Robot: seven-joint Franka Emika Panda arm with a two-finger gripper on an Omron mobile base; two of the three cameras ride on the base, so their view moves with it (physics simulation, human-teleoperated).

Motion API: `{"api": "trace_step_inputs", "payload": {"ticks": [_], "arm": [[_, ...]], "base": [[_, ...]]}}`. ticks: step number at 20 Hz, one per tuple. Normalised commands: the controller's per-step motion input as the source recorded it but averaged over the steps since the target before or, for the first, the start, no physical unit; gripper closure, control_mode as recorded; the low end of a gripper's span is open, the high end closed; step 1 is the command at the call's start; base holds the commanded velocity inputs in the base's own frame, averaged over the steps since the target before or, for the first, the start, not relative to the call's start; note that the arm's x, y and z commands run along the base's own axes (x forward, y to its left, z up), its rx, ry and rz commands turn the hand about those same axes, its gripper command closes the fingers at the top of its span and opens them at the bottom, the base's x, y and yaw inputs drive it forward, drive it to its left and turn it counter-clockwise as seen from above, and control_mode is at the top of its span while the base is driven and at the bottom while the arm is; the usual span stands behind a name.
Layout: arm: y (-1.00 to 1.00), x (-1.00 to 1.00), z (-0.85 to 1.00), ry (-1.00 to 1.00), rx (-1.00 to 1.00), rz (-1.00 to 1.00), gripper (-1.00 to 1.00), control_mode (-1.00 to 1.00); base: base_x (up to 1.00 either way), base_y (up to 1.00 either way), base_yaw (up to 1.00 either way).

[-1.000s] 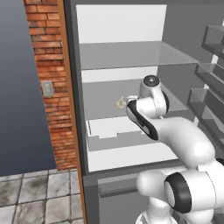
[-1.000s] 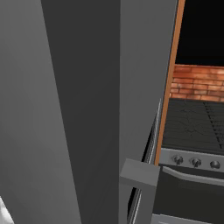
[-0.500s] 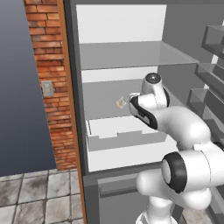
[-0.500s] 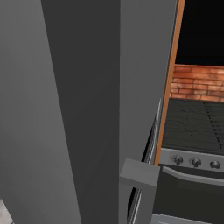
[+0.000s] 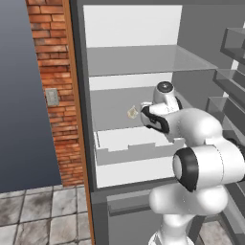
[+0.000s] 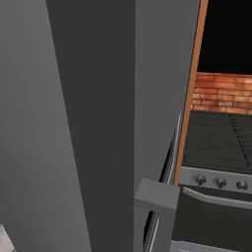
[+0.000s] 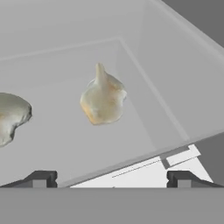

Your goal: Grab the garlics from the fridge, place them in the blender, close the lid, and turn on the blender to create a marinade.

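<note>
Moved: since 1 second ago the arm's elbow has swung up and toward the camera in the left base view, while the wrist stays inside the fridge (image 5: pixel 143 62) at the middle shelf; in the right base view the white arm part has gone from the bottom-left corner.
Left side: grey wall, then a brick strip (image 5: pixel 50 91) with a small wall plate (image 5: pixel 51 97), then the fridge's wood-brown side panel (image 5: pixel 76 119).
Fridge interior: white back wall, grey shelves, a pale drawer (image 5: pixel 136 148) below the wrist.
Garlics: 1 garlic (image 5: pixel 132 113) lies on the middle shelf, just left of the wrist; the hand view shows 2, a bulb (image 7: pixel 103 97) dead ahead with its tip up and a second bulb (image 7: pixel 11 116) cut off at the left edge.
Gripper: gripper (image 7: pixel 111 178) spread wide, both fingertips apart at the bottom of the hand view, nothing between them, short of the nearer bulb.
In the way: nothing lies between the fingertips and the bulb.
Right base view: grey fridge door (image 6: pixel 98 113) close up, with a stove (image 6: pixel 216 162) beyond.
</note>
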Motion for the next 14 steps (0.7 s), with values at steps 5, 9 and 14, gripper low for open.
{"api": "trace_step_inputs", "payload": {"ticks": [5, 9, 14], "arm": [[-0.01, 0.42, -0.19, 0.0, 0.0, 0.0, -1.0, -1.0], [-0.01, 0.44, -0.21, 0.0, 0.0, 0.0, -1.0, -1.0], [-0.04, 0.43, -0.27, 0.0, 0.0, 0.0, -1.0, -1.0]], "base": [[0.0, 0.0, 0.0], [0.0, 0.0, 0.0], [0.0, 0.0, 0.0]]}}
